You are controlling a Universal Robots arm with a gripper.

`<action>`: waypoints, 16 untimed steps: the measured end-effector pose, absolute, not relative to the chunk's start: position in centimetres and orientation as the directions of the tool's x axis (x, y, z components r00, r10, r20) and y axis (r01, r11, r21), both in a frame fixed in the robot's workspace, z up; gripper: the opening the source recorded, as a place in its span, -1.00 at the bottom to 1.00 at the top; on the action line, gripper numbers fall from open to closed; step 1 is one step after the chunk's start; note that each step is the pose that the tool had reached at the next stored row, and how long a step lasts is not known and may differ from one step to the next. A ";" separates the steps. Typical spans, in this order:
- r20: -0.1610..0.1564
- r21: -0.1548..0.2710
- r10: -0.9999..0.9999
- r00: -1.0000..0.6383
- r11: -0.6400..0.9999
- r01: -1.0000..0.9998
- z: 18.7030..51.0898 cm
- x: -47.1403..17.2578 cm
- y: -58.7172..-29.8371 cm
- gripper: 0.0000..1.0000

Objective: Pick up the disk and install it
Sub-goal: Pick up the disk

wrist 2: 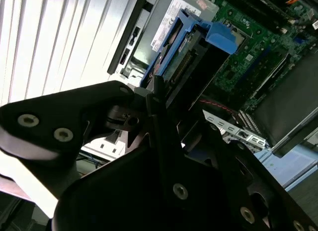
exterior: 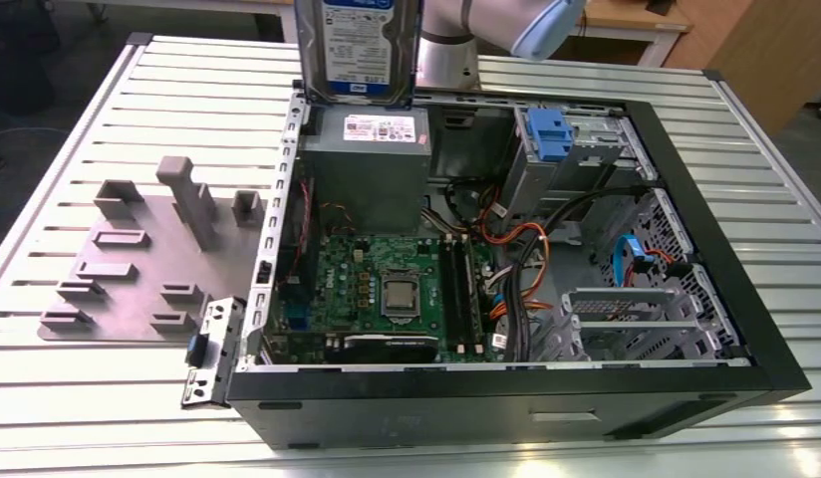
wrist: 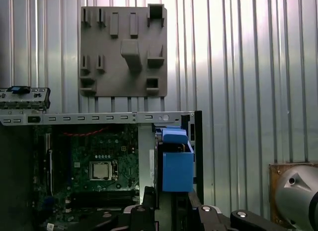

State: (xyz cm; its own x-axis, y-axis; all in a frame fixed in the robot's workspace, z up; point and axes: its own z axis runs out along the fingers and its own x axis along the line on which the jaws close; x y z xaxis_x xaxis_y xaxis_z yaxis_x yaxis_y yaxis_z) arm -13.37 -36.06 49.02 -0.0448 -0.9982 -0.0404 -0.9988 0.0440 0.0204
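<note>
The disk [exterior: 359, 45], a silver drive with a blue-and-white label, hangs upright above the far rim of the open computer case [exterior: 517, 398], just over the grey power supply [exterior: 371, 169]. In both wrist views its blue caddy frame [wrist 2: 185, 44] [wrist: 177, 166] sticks out from between the black fingers. My gripper [wrist 2: 166, 102] [wrist: 171, 211] is shut on the disk, holding it clear of the case. The arm [exterior: 517, 25] reaches in from behind the case.
Inside the case lie the green motherboard [exterior: 384, 289], a blue-handled caddy [exterior: 550, 134] fixed beside the power supply, loose cables [exterior: 517, 249] and a metal drive cage [exterior: 637, 319]. A grey fixture plate [exterior: 144, 259] with upright pegs sits on the slatted table at the exterior view's left.
</note>
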 end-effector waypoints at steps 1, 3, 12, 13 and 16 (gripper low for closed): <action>-0.040 0.021 -0.998 -0.045 0.044 -0.999 49.0 -13.0 -36.1 -0.30; -0.041 0.020 -0.998 -0.045 0.044 -0.999 49.0 -12.3 -36.1 -0.30; -0.040 0.021 -0.998 -0.045 0.044 -0.999 49.0 -9.0 -36.1 -0.30; -0.040 0.021 -0.998 -0.045 0.044 -0.999 49.0 -8.6 -36.1 -0.30; -0.040 0.021 -0.998 -0.045 0.044 -0.999 49.0 -7.9 -36.1 -0.30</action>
State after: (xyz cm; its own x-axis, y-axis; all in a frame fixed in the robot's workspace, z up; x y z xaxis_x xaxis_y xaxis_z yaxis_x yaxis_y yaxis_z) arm -7.91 -36.07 48.99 -0.0447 -0.9982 -0.0403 -0.9988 0.0439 0.0208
